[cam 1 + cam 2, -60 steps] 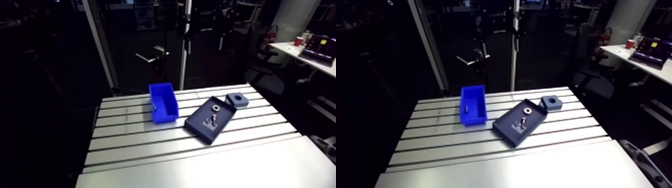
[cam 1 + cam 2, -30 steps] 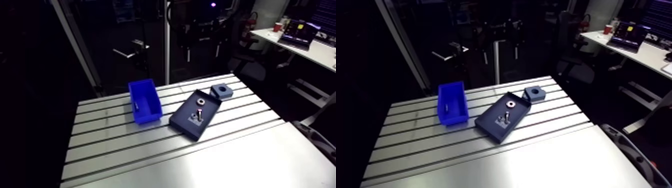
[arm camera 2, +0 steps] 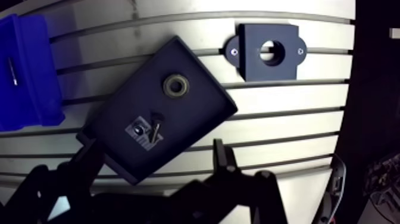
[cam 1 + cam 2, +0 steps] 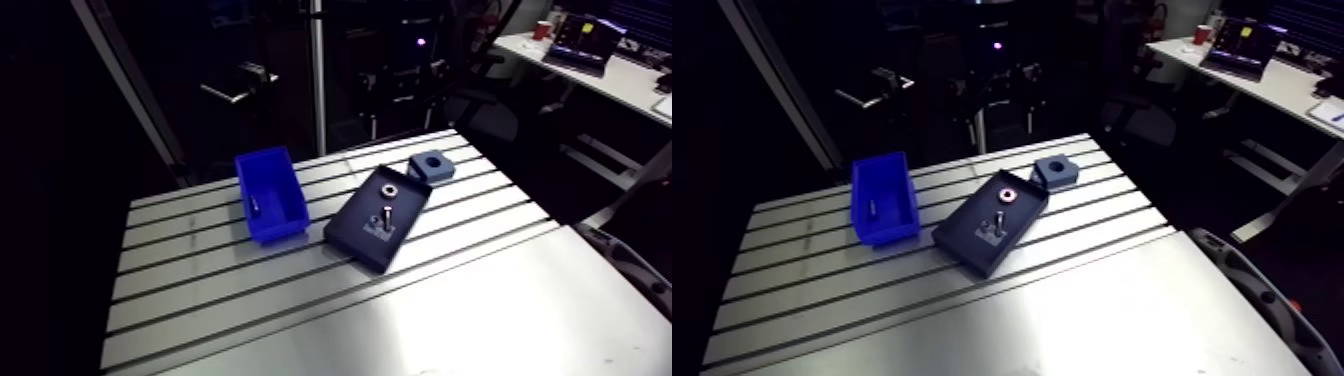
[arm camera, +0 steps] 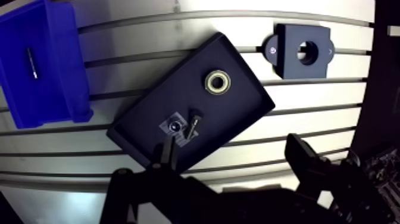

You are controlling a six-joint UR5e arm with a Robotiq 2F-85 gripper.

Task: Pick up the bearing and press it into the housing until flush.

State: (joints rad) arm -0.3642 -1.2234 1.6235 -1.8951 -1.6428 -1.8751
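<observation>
In the wrist view the bearing [image 5: 218, 81], a metal ring, lies flat in a dark shallow tray [image 5: 245, 105]. The housing [image 5: 302, 50], a dark block with a round bore, sits on the slotted table just beyond the tray's far corner. My gripper [image 5: 232, 156] hangs high above the tray's near edge, open, with nothing between its fingertips [image 5: 166, 156]. The bearing is ahead of the fingers and well below them. In the arm view the bearing [image 4: 389, 187] and housing [image 4: 431, 166] sit at the table's back right; the gripper shows there too.
A small bolt [image 5: 193, 119] and a pale label [image 5: 173, 126] lie in the tray near the bearing. A blue bin [image 4: 268, 195] stands beside the tray with a thin pin [image 5: 31, 62] inside. The slotted table [image 4: 300, 300] runs on toward the near edge.
The arm view has swung and shifted, so the camera moved. Bearing, tray, housing and bin keep their places on the table.
</observation>
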